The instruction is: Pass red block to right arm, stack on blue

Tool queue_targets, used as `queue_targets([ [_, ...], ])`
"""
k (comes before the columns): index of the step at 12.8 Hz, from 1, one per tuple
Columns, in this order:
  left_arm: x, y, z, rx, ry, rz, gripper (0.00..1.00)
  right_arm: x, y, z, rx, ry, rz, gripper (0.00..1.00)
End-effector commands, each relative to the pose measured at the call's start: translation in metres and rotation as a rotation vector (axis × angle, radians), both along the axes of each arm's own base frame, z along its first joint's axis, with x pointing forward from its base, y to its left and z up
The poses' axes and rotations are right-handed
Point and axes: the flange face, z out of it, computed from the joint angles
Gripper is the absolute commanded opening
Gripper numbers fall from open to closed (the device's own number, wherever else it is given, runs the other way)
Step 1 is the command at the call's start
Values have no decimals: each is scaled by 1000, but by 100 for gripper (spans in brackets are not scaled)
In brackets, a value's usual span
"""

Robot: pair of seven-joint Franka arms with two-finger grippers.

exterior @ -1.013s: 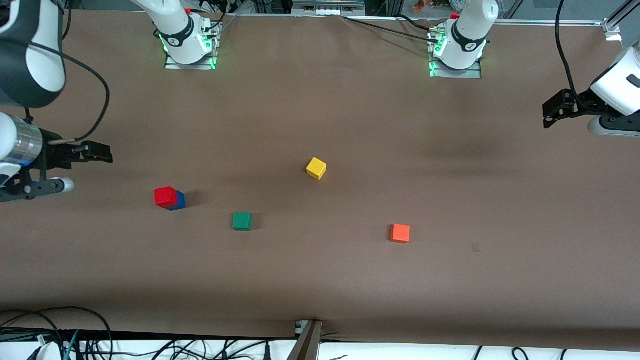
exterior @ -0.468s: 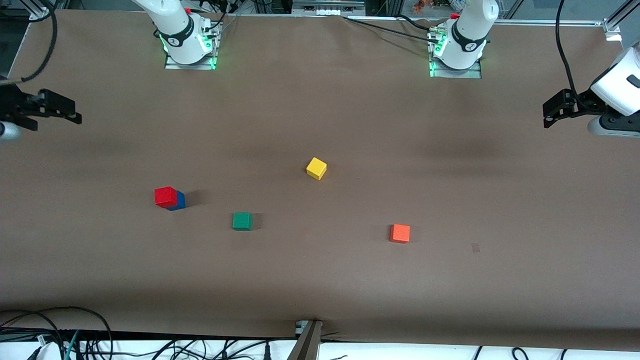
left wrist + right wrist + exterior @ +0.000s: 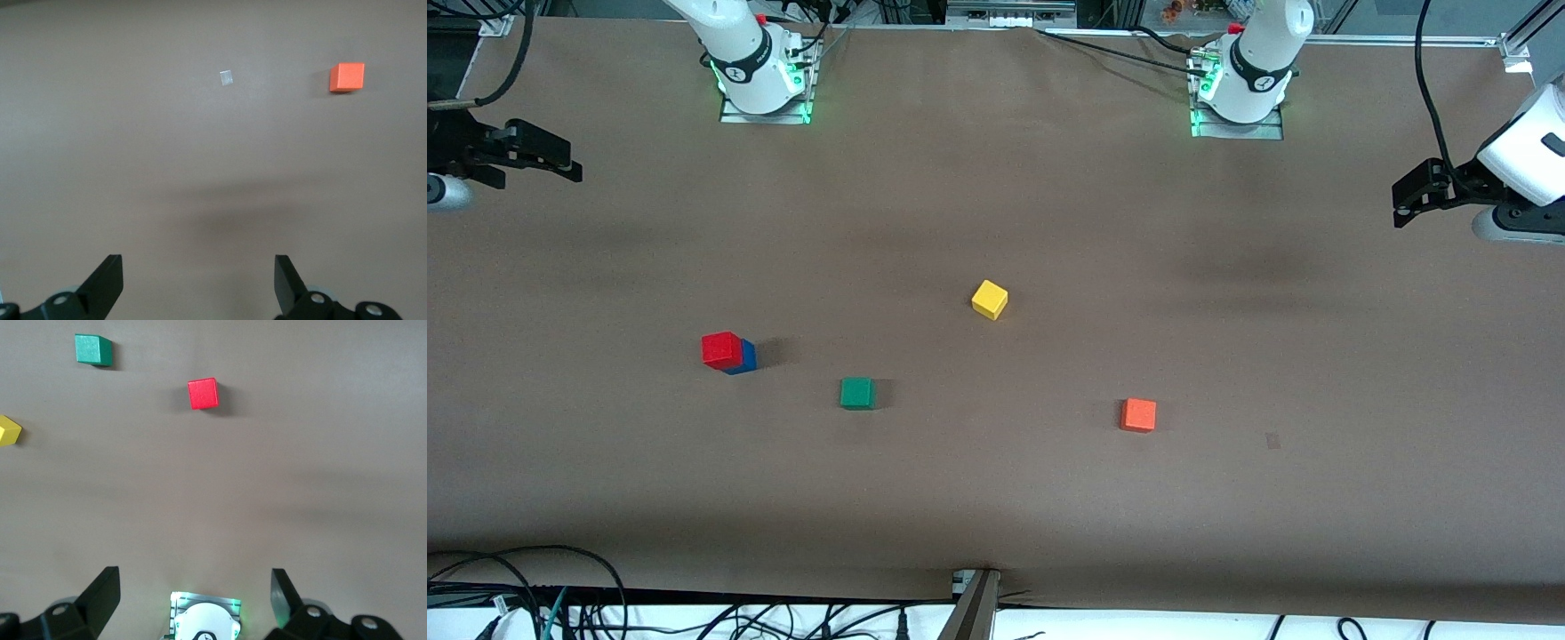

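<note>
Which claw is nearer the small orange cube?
Left. The left claw hangs over that cube's end of the table; the right claw is over the other end.

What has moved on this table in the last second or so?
Only the right gripper moved: it pulled up and away from the red block, toward its own base end, open and holding nothing. The red block stayed on the blue block. The left gripper and the other blocks did not move.
</note>
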Motion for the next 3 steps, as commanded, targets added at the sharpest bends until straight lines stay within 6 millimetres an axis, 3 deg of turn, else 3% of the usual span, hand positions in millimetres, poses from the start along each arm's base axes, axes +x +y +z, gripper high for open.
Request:
queue_targets([
  [1,-2,-1,4,-18,3,7,100,3,-3,-4,-48,17,-8,100],
  [3,-2,-1,4,-19,2,6,100,3,-3,-3,-52,13,-8,100],
])
